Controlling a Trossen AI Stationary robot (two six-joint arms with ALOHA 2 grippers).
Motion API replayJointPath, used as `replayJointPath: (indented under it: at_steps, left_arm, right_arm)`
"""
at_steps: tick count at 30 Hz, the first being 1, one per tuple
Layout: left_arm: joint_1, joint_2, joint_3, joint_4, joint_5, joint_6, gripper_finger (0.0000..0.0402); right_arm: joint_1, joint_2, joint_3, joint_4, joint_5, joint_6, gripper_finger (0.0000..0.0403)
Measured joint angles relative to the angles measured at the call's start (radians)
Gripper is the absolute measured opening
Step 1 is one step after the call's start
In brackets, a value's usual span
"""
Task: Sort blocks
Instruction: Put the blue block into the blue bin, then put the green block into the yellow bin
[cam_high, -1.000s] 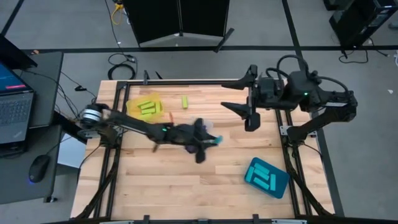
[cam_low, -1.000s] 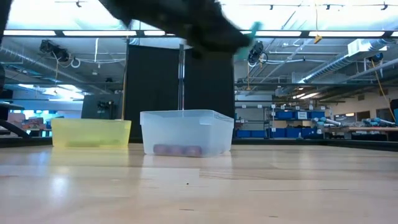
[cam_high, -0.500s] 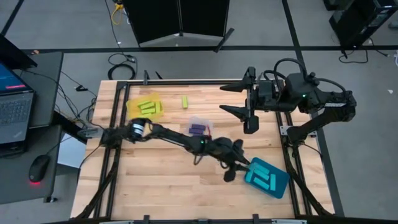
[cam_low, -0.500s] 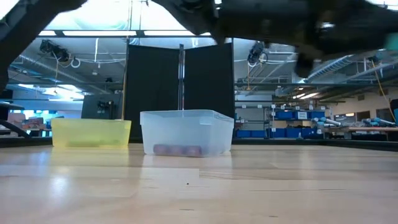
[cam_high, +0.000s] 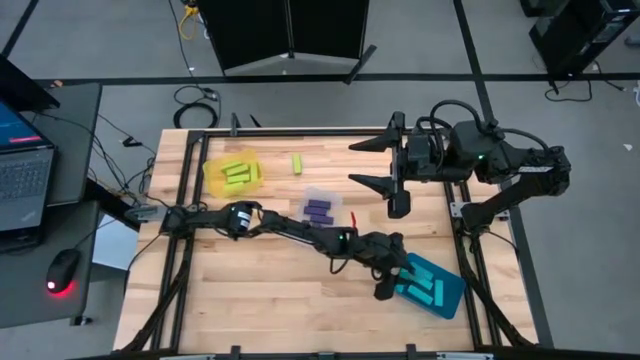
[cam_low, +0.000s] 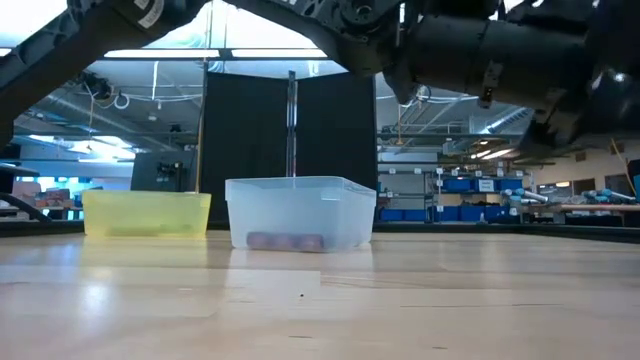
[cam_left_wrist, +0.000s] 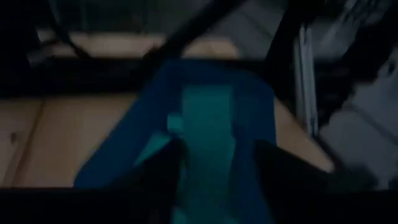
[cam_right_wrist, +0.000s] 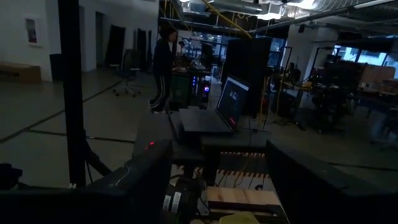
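Left hand (cam_high: 388, 283) reaches far across the bench (cam_high: 250, 290) and hangs right at the edge of the teal tray (cam_high: 432, 284). It is there because cyan blocks go in that tray. In the left wrist view a cyan block (cam_left_wrist: 208, 134) sits between the two dark fingers (cam_left_wrist: 165, 168), right over the blue tray floor. The fingers look a little apart, but the view is blurry, so I cannot tell if they grip the block or have let it go. My guess is that this is the drop step.

Other cyan blocks (cam_high: 428, 288) already lie in the teal tray. Purple blocks (cam_high: 318, 209) lie in the clear tray (cam_high: 323, 194) near the middle of the bench, and the low view shows them on its floor too. Lime-green blocks (cam_high: 236, 173) lie in the yellow tray (cam_high: 212, 172) at the far left corner. So each color has its own home.

One lime-green block (cam_high: 297, 163) lies alone on the bare wood, between the yellow tray and the right arm. It looks like the last one left to sort.

Right hand (cam_high: 388, 163) waits up high near the far right side of the bench, with its fingers wide apart and nothing in them.
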Motion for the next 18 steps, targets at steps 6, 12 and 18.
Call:
replayJointPath:
  at_steps: [6,12,18]
  left_arm:
    - [0.014,-0.051,0.025,-0.185,0.0,0.046,0.033]
    - [0.001,-0.105,0.023,-0.248,-0.047,0.12,0.0284]
    - [-0.017,-0.199,-0.002,-0.319,-0.138,0.18,0.0182]
  right_arm:
    - [0.0,0.0,0.0,-0.012,0.001,0.0,0.027]
    - [0.0,0.0,0.0,-0.068,0.083,0.037,0.0268]
    - [-0.012,0.0,0.0,-0.144,0.152,0.052,0.027]
